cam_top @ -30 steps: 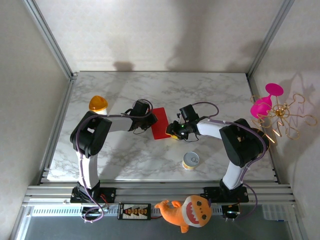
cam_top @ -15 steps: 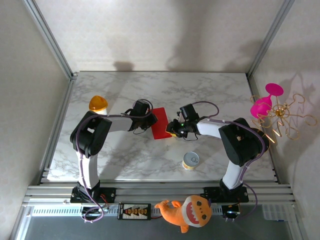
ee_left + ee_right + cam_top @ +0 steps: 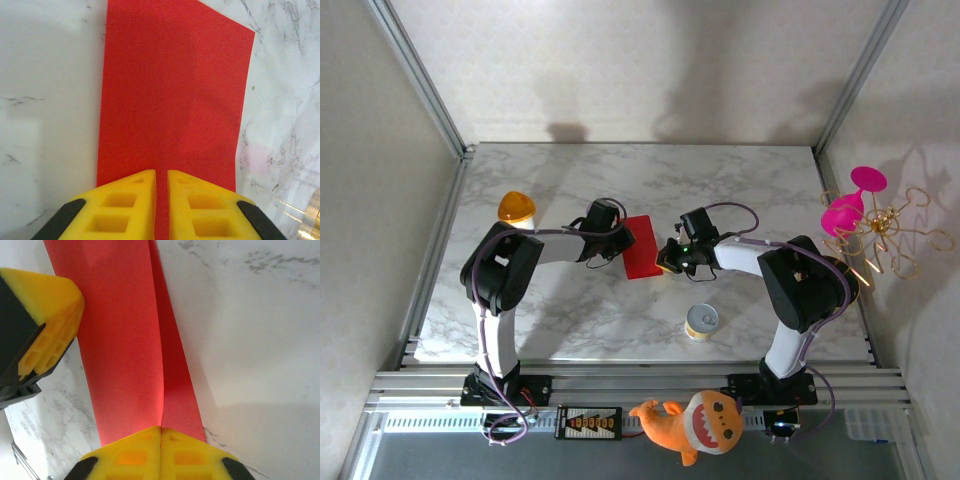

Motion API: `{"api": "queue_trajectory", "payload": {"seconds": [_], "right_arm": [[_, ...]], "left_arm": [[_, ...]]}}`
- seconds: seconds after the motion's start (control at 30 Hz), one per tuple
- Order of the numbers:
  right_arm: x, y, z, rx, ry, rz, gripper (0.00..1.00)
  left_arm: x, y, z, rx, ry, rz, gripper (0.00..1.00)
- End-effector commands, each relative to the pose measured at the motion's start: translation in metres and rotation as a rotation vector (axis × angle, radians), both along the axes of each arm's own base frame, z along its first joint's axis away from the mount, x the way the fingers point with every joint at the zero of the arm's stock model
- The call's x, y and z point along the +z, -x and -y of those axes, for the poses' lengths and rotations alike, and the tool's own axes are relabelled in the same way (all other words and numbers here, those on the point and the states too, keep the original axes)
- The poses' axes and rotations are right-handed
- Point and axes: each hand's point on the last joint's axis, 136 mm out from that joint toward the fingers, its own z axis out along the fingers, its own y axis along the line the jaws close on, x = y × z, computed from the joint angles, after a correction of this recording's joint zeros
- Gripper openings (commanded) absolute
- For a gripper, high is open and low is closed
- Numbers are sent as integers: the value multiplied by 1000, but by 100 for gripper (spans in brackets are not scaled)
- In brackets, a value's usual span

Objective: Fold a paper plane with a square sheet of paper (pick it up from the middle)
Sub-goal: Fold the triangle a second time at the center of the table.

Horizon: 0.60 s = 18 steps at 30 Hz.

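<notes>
– If judging from the right wrist, must call the right pincer [image 3: 161, 437] fully closed, fingertips pressed together on the near edge of the sheet of paper [image 3: 125, 340].

– Pinching it, then?

– Looks so. Nipped at the end of a long lengthwise crease, with a narrow strip of red lying to one side of that crease.

– And the left pincer [image 3: 161, 200]?

– All but closed. Just a thin slit between the yellow fingers [image 3: 132, 200], with red showing through it. Planted on the paper near its left side. Hard to say whether gripping the paper or merely pressing on it.

– Where to look for the paper itself?

– Near the middle of the table [image 3: 720, 190], flanked by both pincers: left one at its left side, right one at its right side. Plain red, oblong rather than square, turned slightly askew. Flat on the marble for the most part.

– Anything round about?

– Small yellow tin [image 3: 701, 321] on the right, nearer the arm bases, apart from the paper. Orange dome-shaped thing [image 3: 517, 207] close by the left arm. Off the table: orange shark plush [image 3: 695, 420] on the front rail [image 3: 620, 383], then a pink goblet [image 3: 850, 205] and a gold wire ornament [image 3: 892, 235] out past the right edge.
</notes>
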Motion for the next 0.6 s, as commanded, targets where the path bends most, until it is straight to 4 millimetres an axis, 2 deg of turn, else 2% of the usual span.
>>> {"api": "queue_trajectory", "payload": {"seconds": [0.0, 0.13, 0.2, 0.23, 0.37, 0.57], "right_arm": [[4, 0, 5, -9, 15, 0, 0], [3, 6, 10, -15, 26, -8, 0], [4, 10, 12, -20, 26, -13, 0], [4, 12, 13, -25, 25, -16, 0], [5, 17, 16, -37, 20, -25, 0], [4, 21, 21, -55, 32, -39, 0]], "left_arm": [[-11, 9, 2, -47, -31, -33, 16], [37, -5, 16, -81, 55, 101, 23], [53, -8, 15, -79, 63, 144, 25], [54, -9, 14, -77, 58, 151, 25], [36, -8, 2, -52, 0, 109, 24], [15, -4, -3, -36, -22, 58, 21]]}}
